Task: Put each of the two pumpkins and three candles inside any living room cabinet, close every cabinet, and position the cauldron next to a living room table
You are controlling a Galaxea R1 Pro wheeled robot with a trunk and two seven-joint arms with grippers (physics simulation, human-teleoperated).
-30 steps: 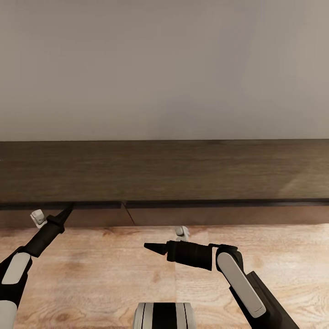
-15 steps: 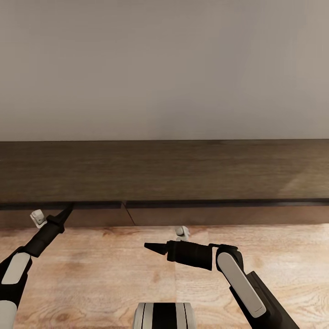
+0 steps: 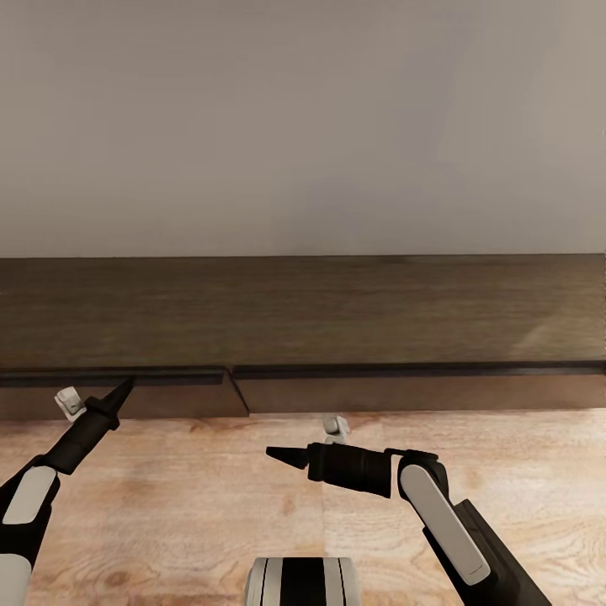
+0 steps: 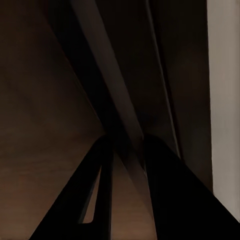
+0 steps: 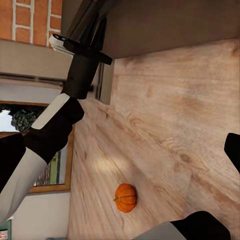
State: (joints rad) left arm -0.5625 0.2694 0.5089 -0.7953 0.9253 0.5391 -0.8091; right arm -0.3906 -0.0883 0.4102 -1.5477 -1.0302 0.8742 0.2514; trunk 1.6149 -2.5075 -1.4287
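The long dark-brown cabinet stands against the wall in the head view, with two flat front panels under its top. My left gripper is at the top edge of the left front panel, which stands slightly out from the right one. In the left wrist view its two fingers straddle that panel's edge and close on it. My right gripper hangs over the floor in front of the cabinet, open and empty. One orange pumpkin lies on the plank floor in the right wrist view.
Light wood plank floor runs in front of the cabinet, with a plain beige wall behind it. The right wrist view also takes in my left arm, a brick chimney and a glazed wooden door.
The left front panel now stands a little further out from the cabinet than before. Both arms have barely moved.
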